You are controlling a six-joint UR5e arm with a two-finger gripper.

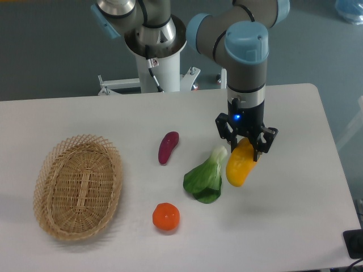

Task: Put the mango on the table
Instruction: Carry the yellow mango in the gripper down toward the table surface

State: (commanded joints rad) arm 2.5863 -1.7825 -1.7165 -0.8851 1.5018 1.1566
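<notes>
**Camera view: mango held in the tool over the bench**

The mango (240,165) hangs tilted in the right-centre of the scene, its orange upper end tucked between the dark fingers of the tool (247,145) and its yellow lower end pointing down and to the left. The tool is closed around that upper end, gripping the fruit from above; most of the fruit's length shows below the fingers. The lower tip hangs well clear of the bench (295,113).

Just beside the mango on its left lies a leafy green vegetable (205,180) with a pale stalk end pointing up toward the tool; the two look very near each other from this angle. Farther left, a purple vegetable (168,147) lies on the white surface, apart from the greens. Below it, nearer the front edge, sits a round orange-red fruit (166,217). Well apart from all of these, at the left side of the bench, rests an oval woven wicker basket (77,187).

The arm (246,54) comes down from its white base (160,59) at the far edge of the bench, the grey wrist with a blue cap standing upright over the tool, where a small blue light glows.
</notes>
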